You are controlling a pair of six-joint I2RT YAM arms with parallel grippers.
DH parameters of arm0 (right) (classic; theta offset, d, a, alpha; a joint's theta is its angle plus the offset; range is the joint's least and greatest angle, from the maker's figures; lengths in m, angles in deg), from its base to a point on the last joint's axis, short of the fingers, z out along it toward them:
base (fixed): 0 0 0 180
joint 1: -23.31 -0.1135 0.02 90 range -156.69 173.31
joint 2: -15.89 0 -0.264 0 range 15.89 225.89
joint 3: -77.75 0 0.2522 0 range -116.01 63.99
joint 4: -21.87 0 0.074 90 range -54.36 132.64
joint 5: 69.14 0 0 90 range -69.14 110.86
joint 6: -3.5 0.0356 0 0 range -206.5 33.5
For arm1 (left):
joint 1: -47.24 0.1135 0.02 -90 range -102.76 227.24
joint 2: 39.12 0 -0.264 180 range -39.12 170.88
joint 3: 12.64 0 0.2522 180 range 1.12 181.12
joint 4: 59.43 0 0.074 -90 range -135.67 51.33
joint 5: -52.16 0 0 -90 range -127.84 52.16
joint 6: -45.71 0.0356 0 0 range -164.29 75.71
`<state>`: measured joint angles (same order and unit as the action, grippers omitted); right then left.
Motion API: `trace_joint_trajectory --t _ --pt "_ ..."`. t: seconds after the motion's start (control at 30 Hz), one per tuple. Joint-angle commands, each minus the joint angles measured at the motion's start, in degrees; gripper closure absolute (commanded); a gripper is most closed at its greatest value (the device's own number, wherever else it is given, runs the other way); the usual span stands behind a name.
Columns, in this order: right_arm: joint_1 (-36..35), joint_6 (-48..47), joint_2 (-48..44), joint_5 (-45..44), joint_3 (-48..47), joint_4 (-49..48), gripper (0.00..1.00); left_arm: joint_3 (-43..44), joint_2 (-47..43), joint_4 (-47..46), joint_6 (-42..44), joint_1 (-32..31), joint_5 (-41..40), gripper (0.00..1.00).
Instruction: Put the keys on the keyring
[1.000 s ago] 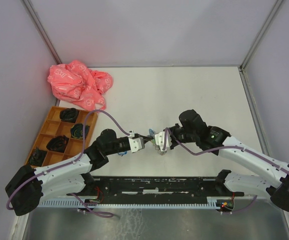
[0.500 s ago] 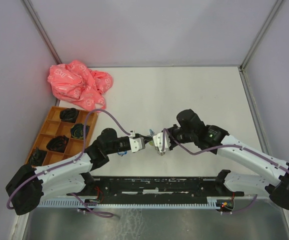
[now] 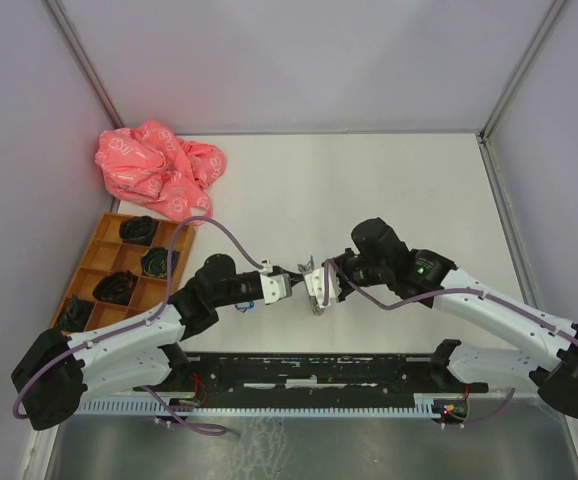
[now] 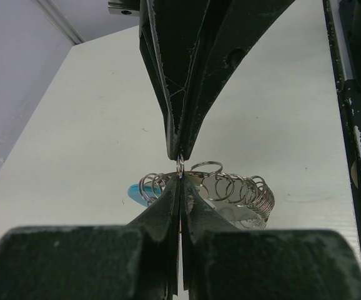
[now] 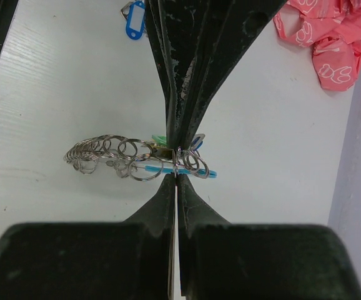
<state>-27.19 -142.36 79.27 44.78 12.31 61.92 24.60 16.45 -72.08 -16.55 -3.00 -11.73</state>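
Observation:
The keyring (image 4: 237, 187) is a chain of silver rings with a light-blue section (image 5: 168, 170), hanging well above the table between my two grippers. In the top view they meet tip to tip in front of the arm bases. My left gripper (image 4: 180, 179) is shut on one small ring held edge-on. My right gripper (image 5: 177, 175) is shut on the same spot from the opposite side. A green tag (image 5: 158, 139) and a brass-coloured piece hang at the right fingertips; I cannot tell whether they are in the grip. One of the keys, with a blue tag (image 5: 133, 25), lies on the table.
An orange compartment tray (image 3: 99, 262) holding dark bundles sits at the left edge. A crumpled pink bag (image 3: 159, 168) lies at the back left. A black rail (image 3: 309, 370) runs along the near edge between the arm bases.
The right gripper has shifted slightly left and towards the left gripper, so the tips stand closer together. Both grippers stayed shut.

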Motion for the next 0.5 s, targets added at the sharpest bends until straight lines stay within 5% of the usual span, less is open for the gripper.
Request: trace_joint_trajectory --t 0.0,0.47 --pt "-0.91 -1.56 -1.72 2.48 -1.38 -4.24 0.99 3.42 -0.22 0.51 -0.40 -0.07 1.23 0.97" --pt "-0.74 3.43 -5.53 3.05 3.35 -12.03 0.99 1.25 -0.89 0.54 -8.48 5.56 7.62 0.97"
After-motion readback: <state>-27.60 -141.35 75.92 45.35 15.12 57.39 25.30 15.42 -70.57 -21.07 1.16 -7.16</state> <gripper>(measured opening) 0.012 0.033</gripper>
